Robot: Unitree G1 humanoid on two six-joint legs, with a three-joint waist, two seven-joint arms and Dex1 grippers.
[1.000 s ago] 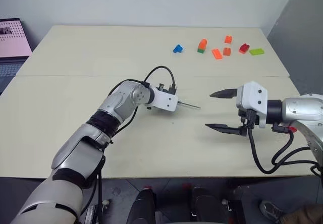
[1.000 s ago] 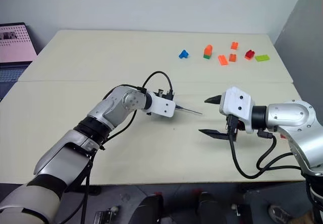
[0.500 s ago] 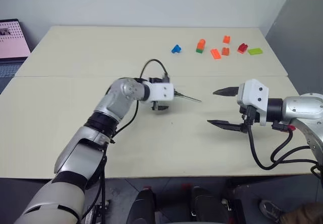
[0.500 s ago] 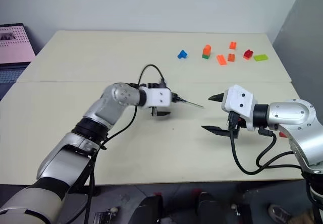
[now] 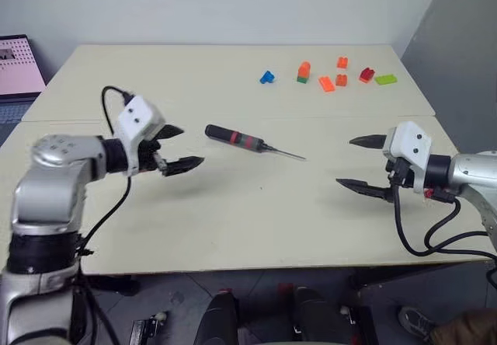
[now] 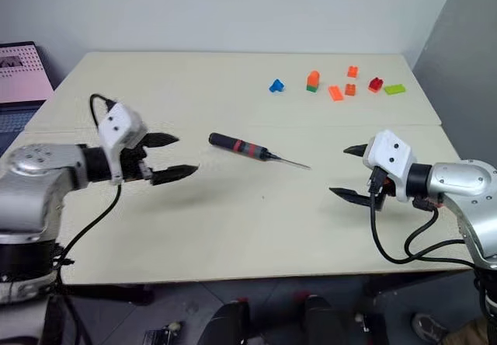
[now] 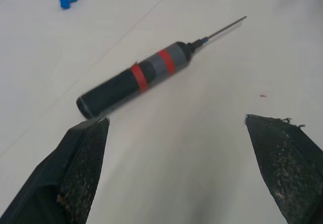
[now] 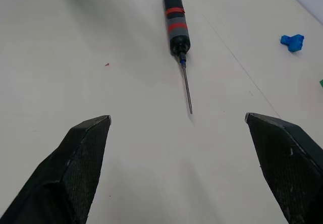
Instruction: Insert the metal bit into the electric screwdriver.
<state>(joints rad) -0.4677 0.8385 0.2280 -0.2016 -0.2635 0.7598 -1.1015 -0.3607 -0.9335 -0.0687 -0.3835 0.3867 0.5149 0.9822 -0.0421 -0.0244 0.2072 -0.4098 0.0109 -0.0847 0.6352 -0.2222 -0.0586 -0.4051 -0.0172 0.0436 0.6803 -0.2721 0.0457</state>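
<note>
Screwdriver (image 5: 234, 137) lies on the worktop (image 5: 233, 221) between both grippers, the metal bit (image 5: 283, 154) already protruding from its nose. Left gripper (image 5: 177, 148) and right gripper (image 5: 362, 163) hover well apart from it, fingers spread wide, holding nothing. The task looks done; any withdrawal should avoid nudging the tool.
</note>
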